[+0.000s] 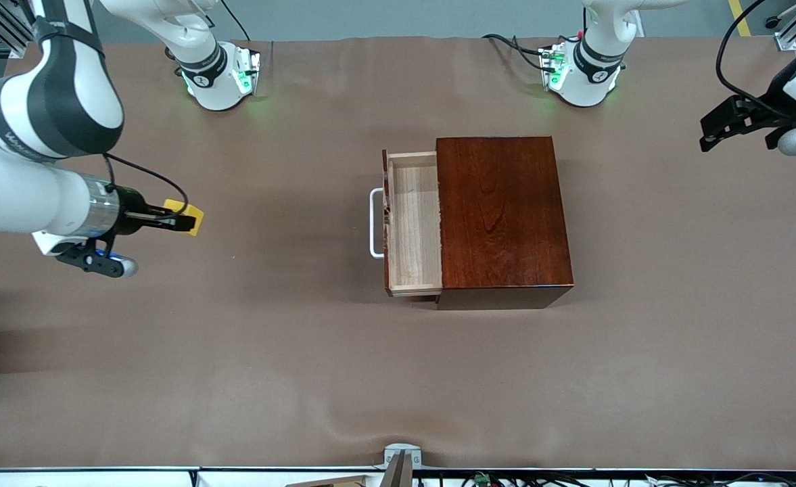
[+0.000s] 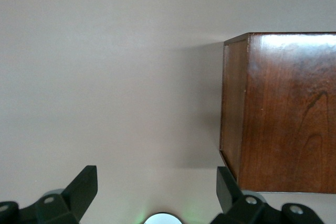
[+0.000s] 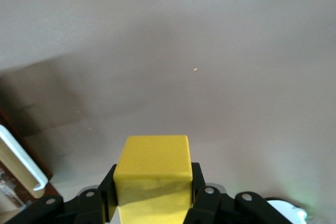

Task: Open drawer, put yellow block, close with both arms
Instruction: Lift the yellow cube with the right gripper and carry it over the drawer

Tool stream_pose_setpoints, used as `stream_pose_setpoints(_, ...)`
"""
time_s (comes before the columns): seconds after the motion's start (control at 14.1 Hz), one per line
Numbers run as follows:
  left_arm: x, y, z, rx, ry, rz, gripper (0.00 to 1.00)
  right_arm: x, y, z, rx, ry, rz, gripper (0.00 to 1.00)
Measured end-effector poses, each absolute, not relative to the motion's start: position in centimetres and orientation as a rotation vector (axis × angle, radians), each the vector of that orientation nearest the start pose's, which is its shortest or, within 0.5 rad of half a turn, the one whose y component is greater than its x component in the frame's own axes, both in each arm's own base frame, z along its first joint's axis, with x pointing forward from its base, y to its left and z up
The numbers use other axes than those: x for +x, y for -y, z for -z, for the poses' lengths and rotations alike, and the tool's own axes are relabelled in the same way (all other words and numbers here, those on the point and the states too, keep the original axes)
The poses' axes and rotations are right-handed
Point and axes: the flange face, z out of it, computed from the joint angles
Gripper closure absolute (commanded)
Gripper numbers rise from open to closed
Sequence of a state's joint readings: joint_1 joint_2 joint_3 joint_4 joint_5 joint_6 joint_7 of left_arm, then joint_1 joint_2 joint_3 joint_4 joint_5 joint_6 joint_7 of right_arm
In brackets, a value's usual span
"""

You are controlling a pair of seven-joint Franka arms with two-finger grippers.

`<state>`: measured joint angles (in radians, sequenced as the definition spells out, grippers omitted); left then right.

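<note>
Brown paper covers the desk from end to end, and the dark wooden box sits near its middle. Judging from this layout, the first step is done: the drawer is pulled partway out toward the right arm's end of the desk, its pale wood floor bare and its white handle pointing that way. The second step is under way: the right hand is clenched on the yellow block, carried in the air over bare desk, well apart from the drawer. The right wrist view shows the cube gripped between the black fingers. Left to do: carry the block over the drawer, drop it in, then push the drawer closed with both arms. The left hand waits with its fingers spread and empty, up over the left arm's end of the desk. Some lettering runs along the right arm's dark band, too small to read; no other label or writing shows.
</note>
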<state>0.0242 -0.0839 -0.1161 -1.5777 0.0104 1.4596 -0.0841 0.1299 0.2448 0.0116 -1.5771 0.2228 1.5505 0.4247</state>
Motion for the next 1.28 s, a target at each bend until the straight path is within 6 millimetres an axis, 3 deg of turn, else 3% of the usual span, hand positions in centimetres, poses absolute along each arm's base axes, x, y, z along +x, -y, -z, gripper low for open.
stream_pose_setpoints(0.21, 51.4, 5.0, -65.6, -3.121, -0.012, -0.052, 0.0, 59.2, -13.7, -48.0, -2.911, -0.583, -0.503, 1.0)
stream_pose_setpoints(0.78, 51.4, 5.4, -65.6, -3.12, -0.023, -0.056, 0.0, 55.3, -25.8, -47.9, -2.902, -1.005, -0.546, 1.0)
stream_pose_setpoints(1.07, 50.7, 5.3, -65.4, -3.112, -0.022, -0.123, 0.0, 53.0, -32.7, -46.2, -2.854, -1.243, -0.507, 1.0)
stream_pose_setpoints(1.28, 49.9, 5.3, -66.5, -3.111, -0.02, -0.097, 0.0, 52.1, -36.9, -44.5, -2.735, -1.384, -0.534, 1.0)
